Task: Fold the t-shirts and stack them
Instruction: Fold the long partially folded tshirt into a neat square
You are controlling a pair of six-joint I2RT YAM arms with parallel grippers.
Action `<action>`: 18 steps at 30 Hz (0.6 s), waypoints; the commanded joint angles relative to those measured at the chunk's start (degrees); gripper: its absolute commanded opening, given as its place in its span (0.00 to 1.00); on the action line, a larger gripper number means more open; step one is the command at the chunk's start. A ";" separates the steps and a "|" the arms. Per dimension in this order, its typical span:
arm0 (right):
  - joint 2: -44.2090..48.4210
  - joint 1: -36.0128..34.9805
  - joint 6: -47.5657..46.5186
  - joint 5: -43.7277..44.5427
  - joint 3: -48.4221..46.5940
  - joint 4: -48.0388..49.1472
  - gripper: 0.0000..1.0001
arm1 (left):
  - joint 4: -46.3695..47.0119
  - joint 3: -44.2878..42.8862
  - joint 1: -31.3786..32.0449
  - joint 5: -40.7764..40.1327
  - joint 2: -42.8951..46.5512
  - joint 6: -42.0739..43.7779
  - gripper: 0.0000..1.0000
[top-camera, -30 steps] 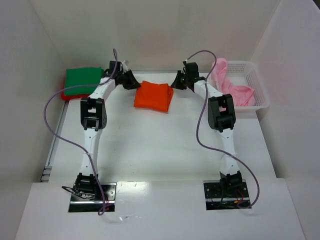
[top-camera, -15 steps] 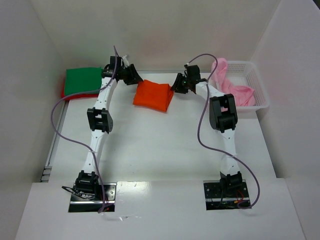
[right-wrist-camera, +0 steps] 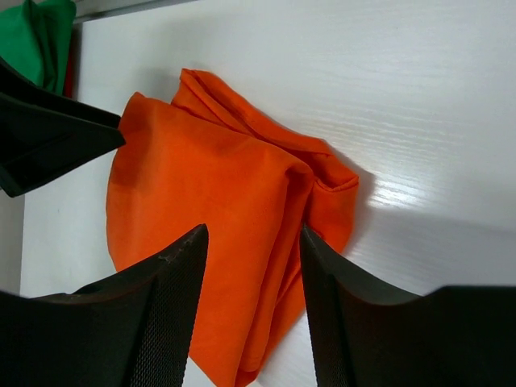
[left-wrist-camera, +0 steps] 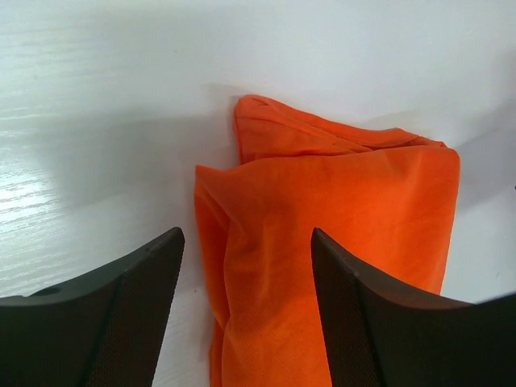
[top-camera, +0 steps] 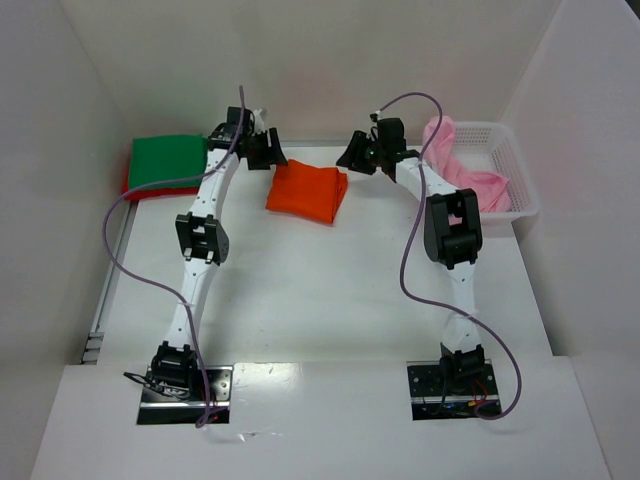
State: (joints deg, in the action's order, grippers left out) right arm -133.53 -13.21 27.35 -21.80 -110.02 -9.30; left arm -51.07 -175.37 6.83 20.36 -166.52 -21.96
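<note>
A folded orange t-shirt point(top-camera: 307, 192) lies at the back middle of the table. It also shows in the left wrist view point(left-wrist-camera: 330, 234) and the right wrist view point(right-wrist-camera: 210, 218). My left gripper point(top-camera: 272, 159) hovers open just above its back left corner, empty. My right gripper point(top-camera: 350, 158) hovers open just above its back right corner, empty. A folded green t-shirt point(top-camera: 167, 161) lies on a red t-shirt point(top-camera: 130, 188) at the back left. A pale pink t-shirt point(top-camera: 462, 172) lies crumpled in the basket.
A white lattice basket point(top-camera: 515, 170) stands at the back right against the wall. White walls close in the back and both sides. The table's left edge has a metal rail point(top-camera: 100, 310). My left gripper's fingers show in the right wrist view point(right-wrist-camera: 48, 137).
Both grippers have let go of the orange shirt's back corners and risen a little toward the back wall. The orange shirt lies still.
</note>
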 commanded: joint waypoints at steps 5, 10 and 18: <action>0.04 -0.23 -1.43 -1.23 -1.96 0.34 0.60 | -0.35 0.64 1.17 1.09 2.25 2.61 0.69; -1.81 -0.23 -2.04 -1.75 -2.48 0.34 0.61 | -0.96 -0.05 1.78 -2.16 1.73 5.07 0.67; -7.44 -2.08 -2.74 -2.28 -8.63 -2.74 0.61 | -1.49 -0.68 2.93 -5.15 1.20 7.01 0.71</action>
State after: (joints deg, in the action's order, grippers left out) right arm -138.93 -14.02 25.89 -23.16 -114.80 -10.72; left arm -52.07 -174.71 9.26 16.25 -166.28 -16.82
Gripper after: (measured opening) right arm 0.609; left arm 0.711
